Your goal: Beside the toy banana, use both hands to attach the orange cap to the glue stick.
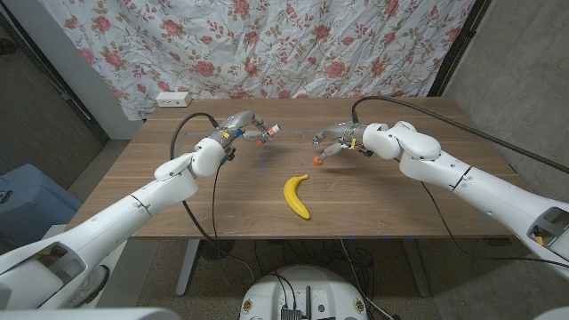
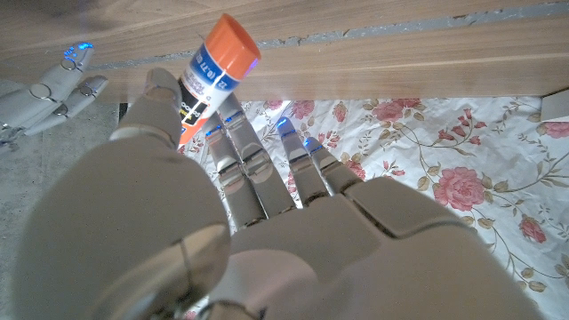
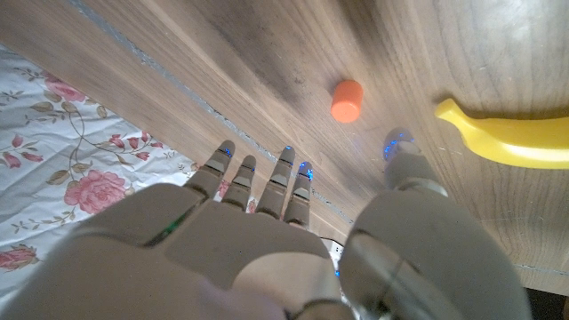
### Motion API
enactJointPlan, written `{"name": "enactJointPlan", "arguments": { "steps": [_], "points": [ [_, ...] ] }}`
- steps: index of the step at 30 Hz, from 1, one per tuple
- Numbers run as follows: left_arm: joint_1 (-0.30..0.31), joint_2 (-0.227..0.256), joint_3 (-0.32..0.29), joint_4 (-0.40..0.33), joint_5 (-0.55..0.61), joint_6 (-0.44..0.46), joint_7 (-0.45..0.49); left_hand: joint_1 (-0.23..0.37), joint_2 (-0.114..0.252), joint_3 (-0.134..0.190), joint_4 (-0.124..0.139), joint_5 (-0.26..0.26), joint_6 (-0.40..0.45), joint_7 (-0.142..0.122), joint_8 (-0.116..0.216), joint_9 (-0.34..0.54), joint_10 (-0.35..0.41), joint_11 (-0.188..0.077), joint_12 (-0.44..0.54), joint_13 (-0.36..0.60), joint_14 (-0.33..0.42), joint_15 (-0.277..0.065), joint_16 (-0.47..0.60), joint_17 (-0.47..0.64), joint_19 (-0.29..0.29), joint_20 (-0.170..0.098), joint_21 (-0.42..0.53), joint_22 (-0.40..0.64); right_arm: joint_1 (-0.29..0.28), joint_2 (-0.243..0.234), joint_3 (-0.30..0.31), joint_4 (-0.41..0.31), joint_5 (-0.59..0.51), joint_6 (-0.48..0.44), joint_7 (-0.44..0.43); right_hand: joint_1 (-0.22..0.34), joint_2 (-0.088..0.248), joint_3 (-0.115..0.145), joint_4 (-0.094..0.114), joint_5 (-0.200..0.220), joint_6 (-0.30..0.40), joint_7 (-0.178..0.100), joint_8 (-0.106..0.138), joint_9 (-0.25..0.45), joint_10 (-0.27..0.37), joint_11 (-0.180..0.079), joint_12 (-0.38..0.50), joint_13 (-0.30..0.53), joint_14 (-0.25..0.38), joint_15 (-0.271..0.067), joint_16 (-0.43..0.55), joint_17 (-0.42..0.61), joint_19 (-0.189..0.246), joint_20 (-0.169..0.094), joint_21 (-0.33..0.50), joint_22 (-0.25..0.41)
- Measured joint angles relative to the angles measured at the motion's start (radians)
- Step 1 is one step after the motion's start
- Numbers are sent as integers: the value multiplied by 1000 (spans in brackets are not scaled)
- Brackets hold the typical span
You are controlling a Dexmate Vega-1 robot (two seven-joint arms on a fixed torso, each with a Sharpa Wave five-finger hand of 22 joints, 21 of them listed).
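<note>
Two white seven-joint arms reach in over the brown wooden table (image 1: pixel 373 209), one from each near corner, with a floral-print cloth backdrop (image 1: pixel 293 44) hanging behind the far edge.

Left arm: extended toward the far-left centre of the table, with a black cable looping along it. The left hand (image 1: pixel 238 127) is raised above the surface. Its fingers are closed round the white glue stick with an orange end (image 2: pixel 212 71), which juts out from between the thumb and the other fingers. In the left wrist view the stick is tilted, its orange end pointing away from the palm.

Right arm: extended toward the table's centre from the right. The right hand (image 1: pixel 340 136) is held above the surface, thumb and fingers spread apart and grasping nothing. In the right wrist view the fingers (image 3: pixel 283 182) point toward the table, with the thumb set apart beside them.

Yellow toy banana (image 1: pixel 297 196): lies on the table between the two arms, nearer the front edge than either hand.

Small orange cap (image 1: pixel 317 163): lies on the table just beyond the banana's upper tip, below the right hand's fingertips and apart from them. It touches neither hand nor the banana.
</note>
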Motion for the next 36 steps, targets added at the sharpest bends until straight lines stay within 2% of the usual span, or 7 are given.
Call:
{"name": "enactJointPlan", "arguments": {
  "steps": [3,11,19,21,28,36],
  "points": [
    [-4,-1,2,4,0,0,-3,0,0,-2,2,0,0,0,-2,0,0,0,0,0,0,0,0,0,0,0,0,0,3,6,-6,8,-9,6,0,1,-1,0,0,0,0,0,6,0,6,5,0,0,3,-3,0,0,7,-7,0,0],
    [-12,-4,8,12,0,-1,-8,0,0,-4,4,0,0,0,-5,0,0,0,5,0,0,0,1,0,-2,-2,0,0,5,18,-22,27,-35,12,-5,6,5,0,0,-4,11,-11,6,0,29,-7,0,0,23,-16,8,0,17,-5,4,0],
    [-19,-6,12,16,3,0,-14,-7,1,-4,4,0,0,0,-4,0,0,0,5,0,0,0,1,0,-2,-2,0,0,7,28,-35,46,-54,19,-12,13,-2,0,0,-4,20,-12,6,0,41,-9,0,0,40,-22,8,0,25,-11,4,0],
    [-19,-6,12,16,4,2,-14,-7,1,-4,4,0,0,0,-4,0,0,0,5,0,0,0,1,0,-2,-2,0,0,8,31,-39,51,-54,19,-12,27,5,0,0,-4,24,-16,10,0,45,-13,0,0,46,-28,13,0,29,-14,4,0],
    [-23,-9,17,19,5,7,-15,-8,0,-4,4,0,0,0,-4,0,0,0,5,1,0,0,1,0,-2,-2,0,0,12,39,-47,67,-83,29,-26,43,-12,0,0,-4,40,-33,14,0,71,-28,0,0,62,-44,17,0,50,-21,4,0],
    [-24,-10,19,21,6,9,-16,-14,6,-5,4,-1,0,0,-4,0,0,0,5,0,0,0,1,0,-2,-2,0,0,15,46,-55,80,-100,30,-36,62,-14,0,0,1,77,-50,21,0,116,-45,7,0,87,-58,20,-5,61,-25,4,0]
  ]
}}
